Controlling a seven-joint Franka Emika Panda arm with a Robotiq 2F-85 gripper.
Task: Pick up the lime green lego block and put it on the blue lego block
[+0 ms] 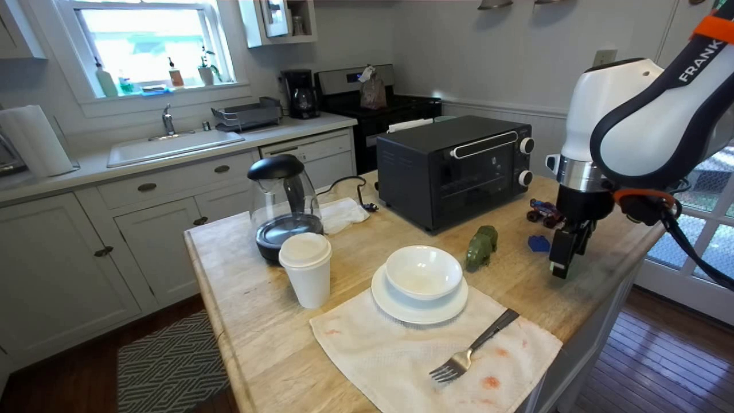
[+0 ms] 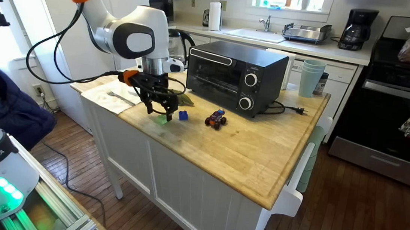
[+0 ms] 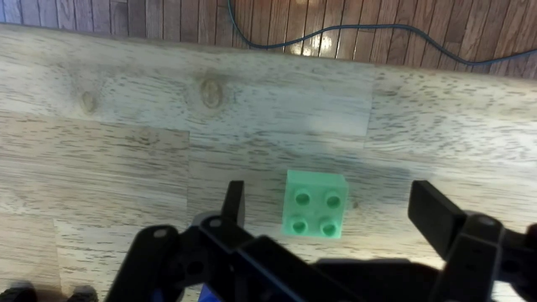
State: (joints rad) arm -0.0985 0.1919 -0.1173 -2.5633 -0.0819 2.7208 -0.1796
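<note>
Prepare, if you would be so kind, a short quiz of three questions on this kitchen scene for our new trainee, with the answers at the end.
1. Multiple choice: in the wrist view, how many studs show on top of the lime green lego block? A: two; B: four; C: six.
2. True or false: in that view the gripper stands open, with a gap on each side of that block.
3. Fill the gap: in an exterior view, the ____ sits between the lime green lego block and the toy truck.

Key: 1. B; 2. True; 3. blue lego block.
</note>
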